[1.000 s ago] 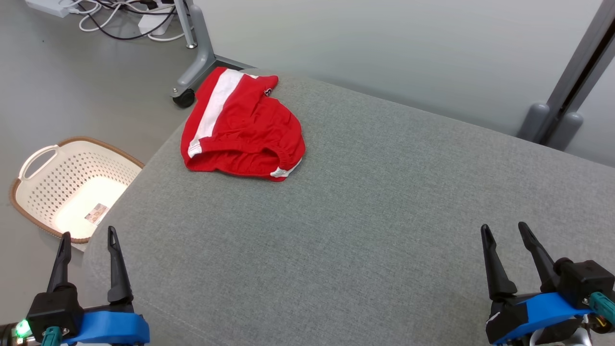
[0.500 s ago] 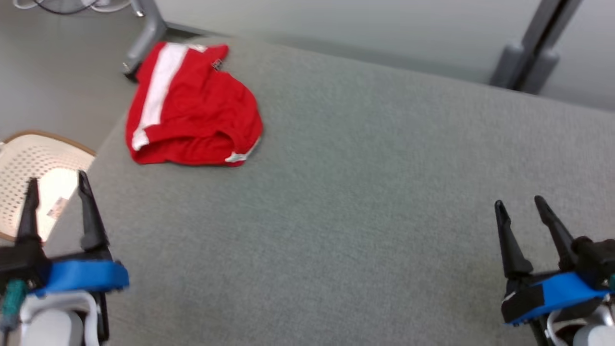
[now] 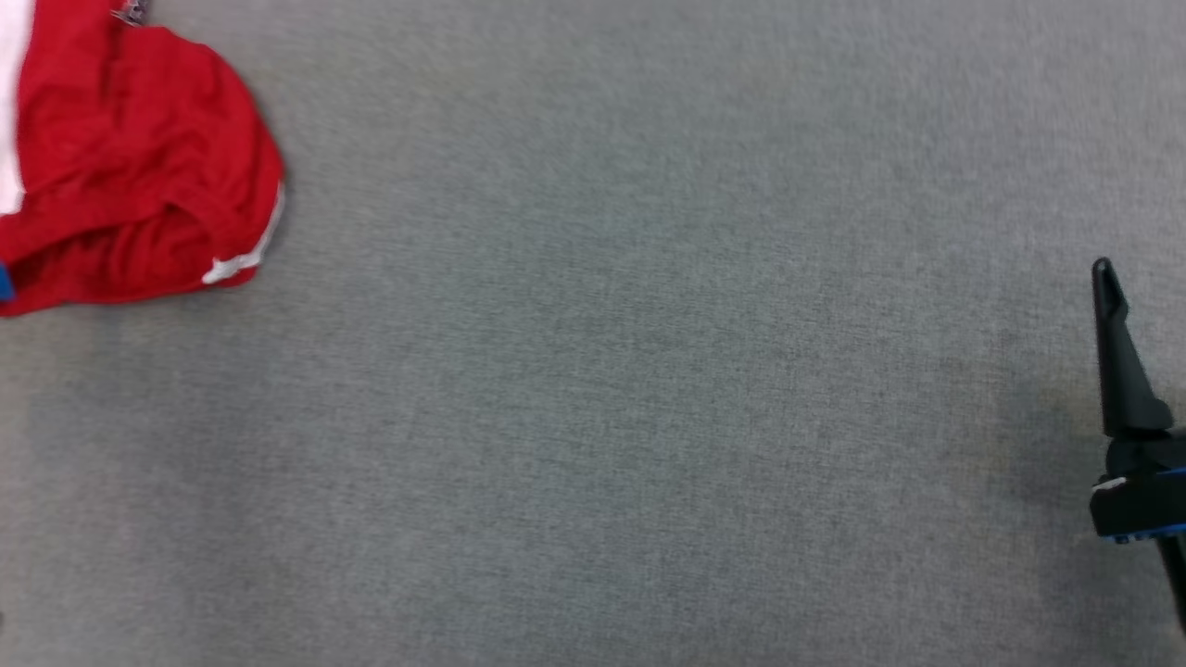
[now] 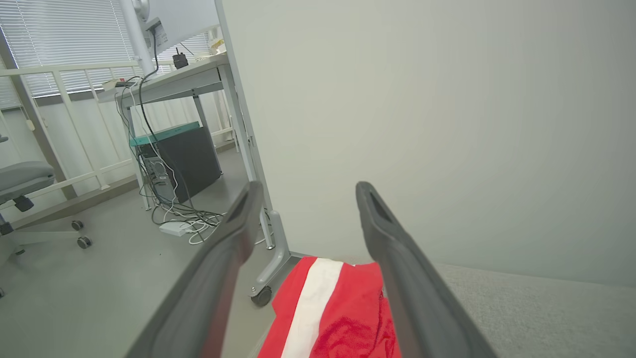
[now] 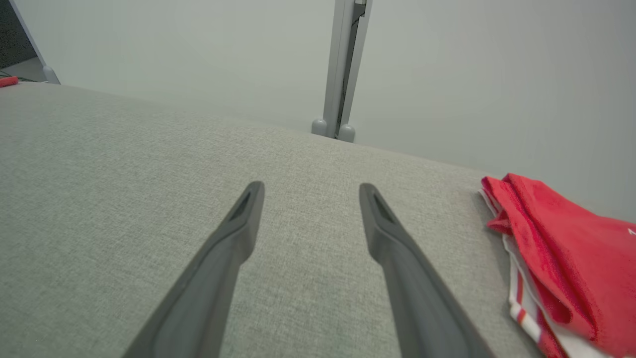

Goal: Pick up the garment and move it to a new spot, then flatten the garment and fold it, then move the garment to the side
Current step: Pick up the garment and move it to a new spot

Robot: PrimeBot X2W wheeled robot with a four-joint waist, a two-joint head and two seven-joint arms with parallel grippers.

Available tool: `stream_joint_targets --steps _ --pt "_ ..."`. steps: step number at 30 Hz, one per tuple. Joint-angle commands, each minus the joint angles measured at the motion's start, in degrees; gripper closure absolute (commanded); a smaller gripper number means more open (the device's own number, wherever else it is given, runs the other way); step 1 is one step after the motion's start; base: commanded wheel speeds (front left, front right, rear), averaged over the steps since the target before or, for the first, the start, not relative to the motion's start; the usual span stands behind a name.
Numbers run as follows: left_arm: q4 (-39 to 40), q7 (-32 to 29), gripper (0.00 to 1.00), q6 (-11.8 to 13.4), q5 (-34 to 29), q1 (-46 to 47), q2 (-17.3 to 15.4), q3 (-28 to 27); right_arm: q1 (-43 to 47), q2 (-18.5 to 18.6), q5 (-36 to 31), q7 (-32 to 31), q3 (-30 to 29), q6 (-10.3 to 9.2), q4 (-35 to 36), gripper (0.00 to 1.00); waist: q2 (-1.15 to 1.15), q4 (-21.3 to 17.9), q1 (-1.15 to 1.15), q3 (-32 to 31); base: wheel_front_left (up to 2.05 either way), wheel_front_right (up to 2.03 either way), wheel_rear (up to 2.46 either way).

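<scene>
The red shorts (image 3: 139, 167) lie crumpled at the upper left of the head view, near the edge of the grey fabric surface (image 3: 649, 389), with nothing gripping them. The left gripper (image 4: 305, 191) is spread wide and empty, aimed over their white stripe (image 4: 313, 308) at the bottom centre of its wrist view, likely lined up for the pick. The right gripper (image 5: 308, 191), equally wide and empty, hovers over bare fabric, probably held clear until flattening.

Red garment (image 3: 130, 157) w/ white trim lies crumpled top-left on grey cloth surface (image 3: 602, 371), cut off by frame edge. R gripper (image 3: 1126, 398) at right edge, one dark finger showing, well apart from garment.
</scene>
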State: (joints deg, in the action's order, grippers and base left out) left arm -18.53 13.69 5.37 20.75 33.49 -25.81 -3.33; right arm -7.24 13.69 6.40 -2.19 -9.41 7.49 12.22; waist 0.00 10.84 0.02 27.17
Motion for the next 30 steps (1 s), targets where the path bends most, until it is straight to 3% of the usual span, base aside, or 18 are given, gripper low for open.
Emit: stream_joint_targets --steps 1,7,17,27,28,29,30 --pt "-0.79 -0.32 0.00 -0.60 0.68 1.72 -0.34 -0.30 -0.78 0.43 -0.01 -0.17 -0.39 0.00 0.63 0.00 0.00 -0.32 -0.02 0.80 0.00 0.00 0.00" --pt "-9.18 -4.42 0.00 -2.63 1.36 9.92 -2.91 0.85 -0.72 2.00 0.73 -1.09 -3.86 0.00 4.16 0.00 0.00 -2.34 -0.02 5.63 0.00 0.00 0.00" --pt "-26.44 -18.23 0.00 -7.70 6.01 17.63 0.09 3.85 -1.24 3.05 1.14 -1.60 -5.23 0.00 7.01 0.00 0.00 -3.05 -0.02 9.51 0.00 0.00 0.00" --pt "-37.12 -30.45 0.00 -9.10 9.88 20.19 2.25 4.64 -1.95 3.00 1.10 -2.03 -5.41 0.00 7.49 0.00 0.00 -3.19 -0.02 10.02 0.00 0.00 0.00" --pt "-38.19 -31.73 0.09 -9.40 10.28 20.03 2.54 4.64 -1.94 2.84 1.08 -1.95 -5.26 0.00 7.35 0.00 0.00 -3.32 -0.02 9.92 0.00 0.00 0.00" --pt "-38.87 -32.35 0.79 -9.36 10.57 20.03 2.65 4.61 -1.92 2.79 1.07 -1.89 -5.19 0.00 7.25 0.00 0.00 -3.43 -0.02 9.87 0.00 0.00 0.00" --pt "-39.37 -32.64 1.00 -9.54 10.81 20.15 2.73 4.68 -2.02 2.65 1.12 -1.77 -5.08 0.00 7.10 0.00 0.00 -3.60 -0.02 9.77 0.00 0.00 0.00"
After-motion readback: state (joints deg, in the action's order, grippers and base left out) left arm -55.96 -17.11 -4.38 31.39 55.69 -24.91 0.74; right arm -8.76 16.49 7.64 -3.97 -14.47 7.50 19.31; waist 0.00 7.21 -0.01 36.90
